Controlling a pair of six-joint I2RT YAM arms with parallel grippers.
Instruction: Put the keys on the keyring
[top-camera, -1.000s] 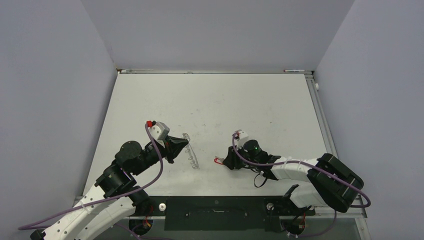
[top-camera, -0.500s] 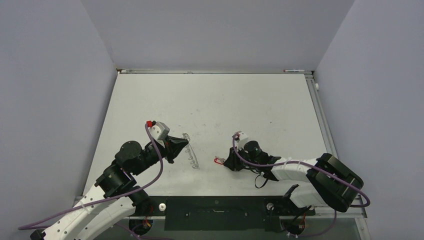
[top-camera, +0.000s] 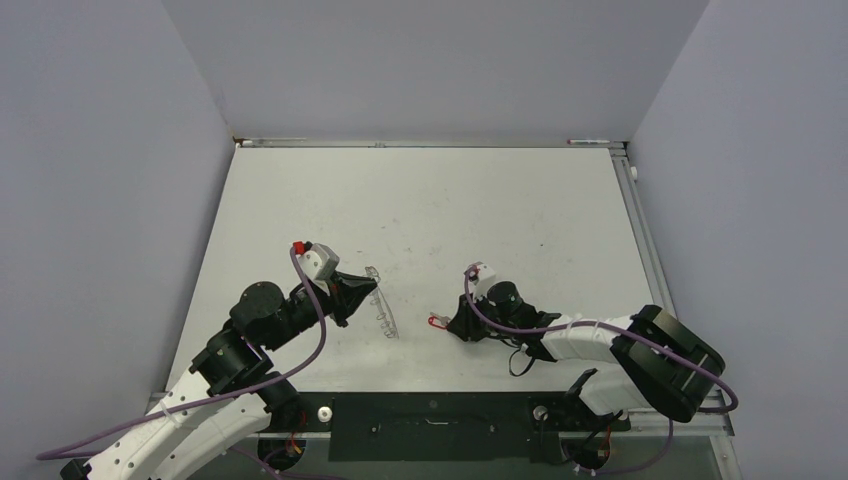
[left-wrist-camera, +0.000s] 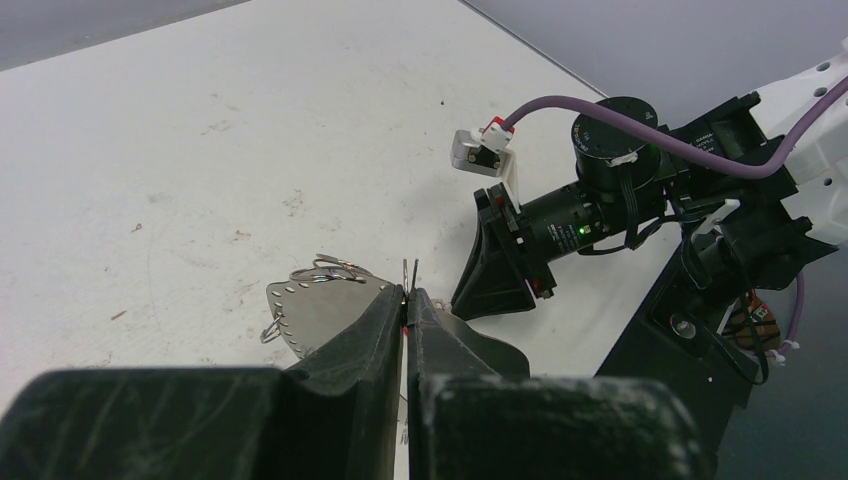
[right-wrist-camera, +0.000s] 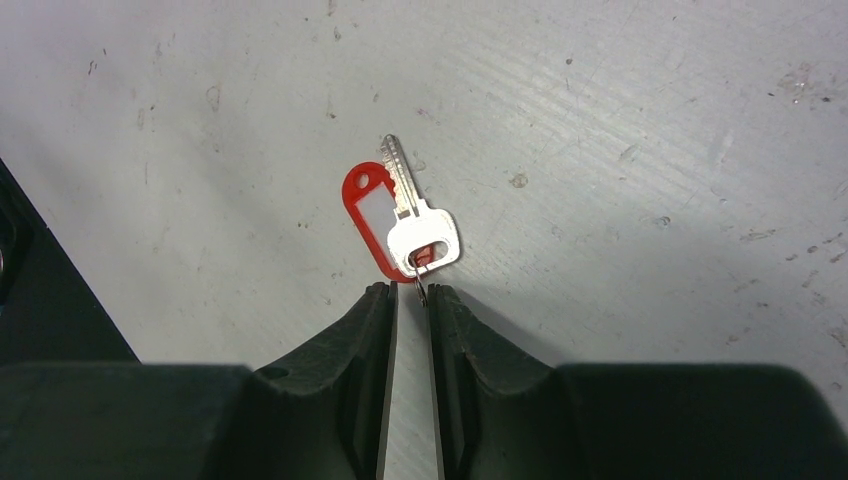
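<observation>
1. The left tool (left-wrist-camera: 405, 300), pressed together, pinches the keyring (left-wrist-camera: 320, 305) high over the counter (left-wrist-camera: 150, 150).
2. The right tool (right-wrist-camera: 408, 292) stands nearly closed at the head of the key (right-wrist-camera: 425, 230), which lies flat. I cannot tell whether it grips.
3. Risk: a shallow bite could let the key slip or pivot.
4. Since a second ago, the key and keyring are unmoved, and the right wrist has rolled slightly.

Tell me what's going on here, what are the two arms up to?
The left gripper is shut on the rim of the keyring. The right gripper is down at the table, its jaws a narrow gap apart at the head of the key. The key lies flat with its red tag beside it. Whether the key is gripped cannot be told. Key and ring are apart, so nothing is threaded yet.
</observation>
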